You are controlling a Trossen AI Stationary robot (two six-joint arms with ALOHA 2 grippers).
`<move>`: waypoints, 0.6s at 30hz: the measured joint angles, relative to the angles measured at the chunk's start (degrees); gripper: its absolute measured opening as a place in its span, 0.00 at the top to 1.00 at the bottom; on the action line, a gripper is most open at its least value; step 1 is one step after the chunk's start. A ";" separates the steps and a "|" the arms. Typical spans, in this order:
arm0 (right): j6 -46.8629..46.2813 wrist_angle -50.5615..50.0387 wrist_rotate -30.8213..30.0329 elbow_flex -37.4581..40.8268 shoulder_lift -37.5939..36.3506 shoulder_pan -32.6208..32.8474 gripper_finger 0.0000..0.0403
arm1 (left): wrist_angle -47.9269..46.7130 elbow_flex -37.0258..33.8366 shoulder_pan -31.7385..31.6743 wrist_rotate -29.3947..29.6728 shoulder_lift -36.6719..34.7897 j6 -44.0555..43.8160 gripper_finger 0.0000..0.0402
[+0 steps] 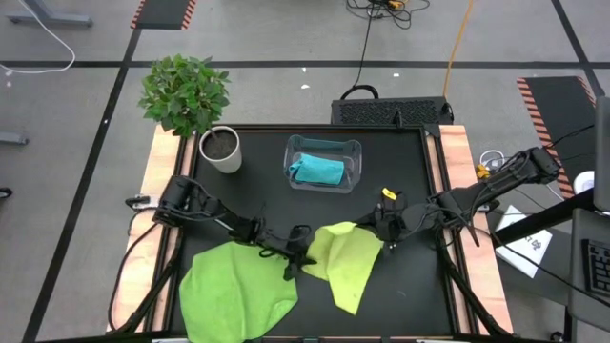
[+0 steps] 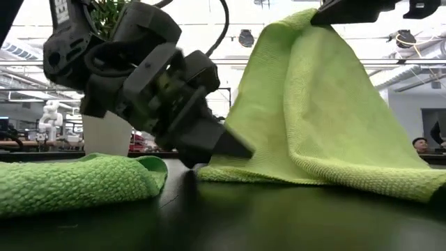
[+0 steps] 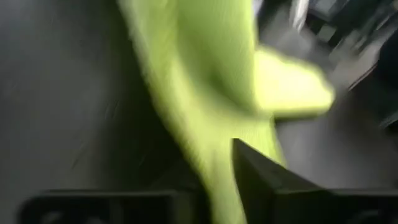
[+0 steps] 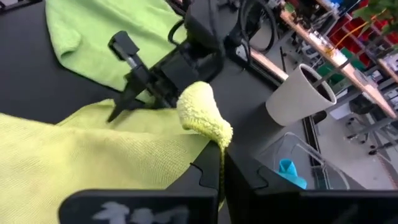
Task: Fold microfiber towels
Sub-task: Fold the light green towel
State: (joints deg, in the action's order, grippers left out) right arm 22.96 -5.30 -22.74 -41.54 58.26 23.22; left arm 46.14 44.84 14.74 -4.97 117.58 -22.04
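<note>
The pale yellow-green towel (image 1: 348, 262) is raised at its far right corner like a tent (image 2: 313, 104), and its lower part lies on the black table. My right gripper (image 1: 379, 229) is shut on that raised corner. My left gripper (image 1: 303, 255) is at the towel's left edge, low over the table, shut on the cloth. The bright green towel (image 1: 238, 291) lies rumpled on the table at the near left, with no gripper on it. The turquoise towel (image 1: 317, 170) lies bunched inside the clear bin (image 1: 355, 152) at the far middle. My left gripper has the pale towel's left edge (image 2: 209, 166) between its two fingers (image 3: 261, 183), close to the table. It comes slanting down from the table's left. Blur hides whether it has one layer or several. The cloth there rests on the table. My right gripper pinches the towel's far right corner (image 4: 202, 115) between its two fingers, and a bunched tuft stands out past the fingertips. The fingers come nearly level from the table's right. The corner is lifted clear. The cloth hangs slack from it down to the table.
A leafy plant in a white pot (image 1: 221, 150) stands at the far left corner. Wooden strips (image 1: 457, 191) border the table's left and right sides. A person's head (image 2: 420, 144) shows in the room far behind the table.
</note>
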 joint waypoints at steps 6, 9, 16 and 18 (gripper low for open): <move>-0.67 -1.04 -2.72 -0.46 -0.99 0.04 1.00 | -18.65 -0.33 0.12 4.95 -7.91 1.27 0.99; -1.94 -2.74 -5.85 -0.41 -2.42 0.50 1.00 | -30.72 -0.48 0.14 10.27 -14.34 1.83 0.99; -7.86 -3.55 -5.95 -0.41 -5.02 0.90 1.00 | -48.03 -0.36 -2.94 13.13 -29.31 3.04 0.99; -9.18 -3.12 -5.94 -0.41 -5.16 0.92 1.00 | -51.25 -0.35 -4.32 12.01 -32.68 3.68 1.00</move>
State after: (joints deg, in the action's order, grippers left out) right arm 13.78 -8.43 -28.69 -41.95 53.10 24.14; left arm -5.11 44.49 10.42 7.04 84.90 -18.36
